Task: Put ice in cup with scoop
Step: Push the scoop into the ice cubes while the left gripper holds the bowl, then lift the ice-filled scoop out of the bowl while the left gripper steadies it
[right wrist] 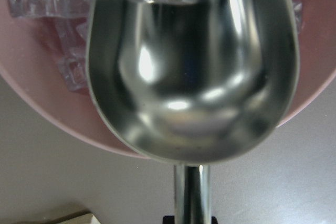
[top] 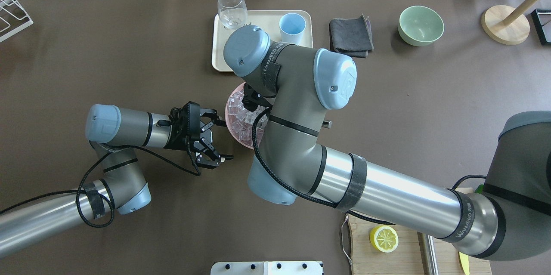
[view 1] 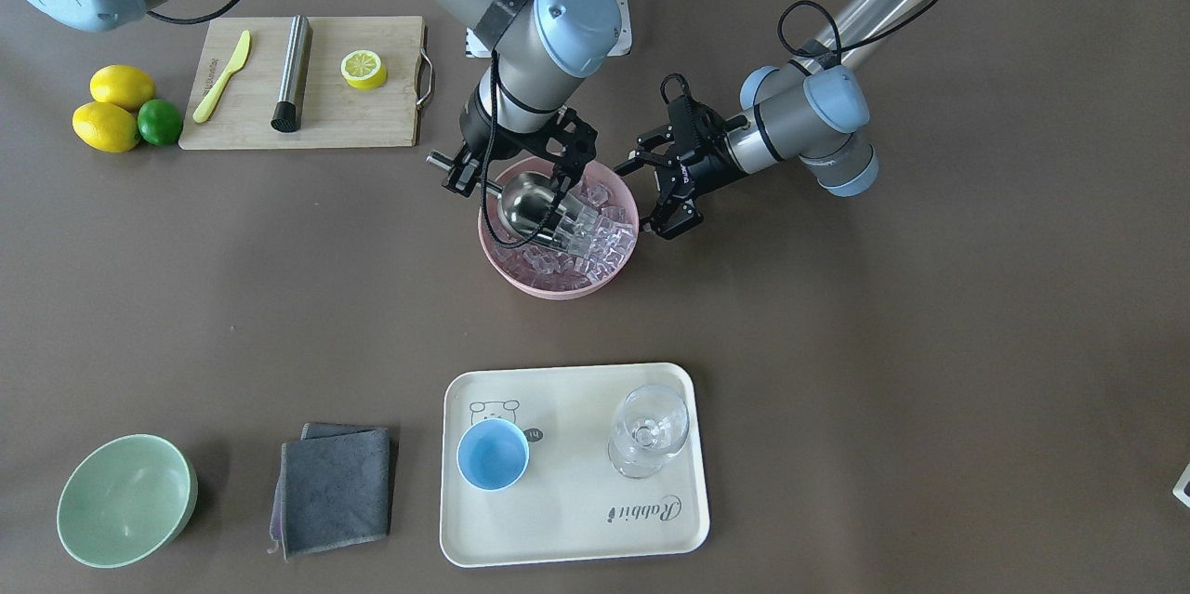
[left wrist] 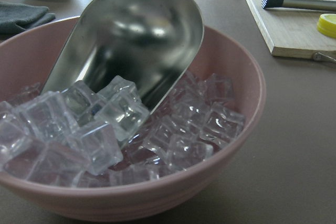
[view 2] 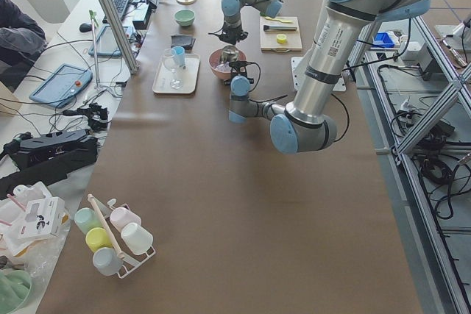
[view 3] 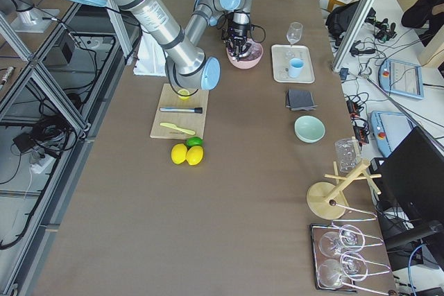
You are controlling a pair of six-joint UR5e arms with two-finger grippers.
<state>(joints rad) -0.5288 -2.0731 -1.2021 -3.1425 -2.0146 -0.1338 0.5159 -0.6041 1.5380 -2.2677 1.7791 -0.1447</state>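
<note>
The silver scoop [view 1: 525,204] lies tilted in a pink bowl [view 1: 558,289] full of clear ice [view 1: 595,236], with its mouth pushed into the cubes. My right gripper [view 1: 483,180] is shut on the scoop's rod handle above the bowl's rim. A few cubes sit at the scoop's mouth in the left wrist view [left wrist: 105,124]. My left gripper [view 1: 641,199] is open and empty, level with the bowl's side and close to it. The light-blue cup [view 1: 493,453] stands empty on a cream tray [view 1: 576,529], well away from the bowl.
A clear stemmed glass [view 1: 649,431] shares the tray. A grey cloth [view 1: 335,487] and a pale green bowl [view 1: 125,501] lie beyond it. A cutting board [view 1: 372,120] holds a steel cylinder, a knife and a lemon half. Lemons and a lime [view 1: 160,123] lie beside it.
</note>
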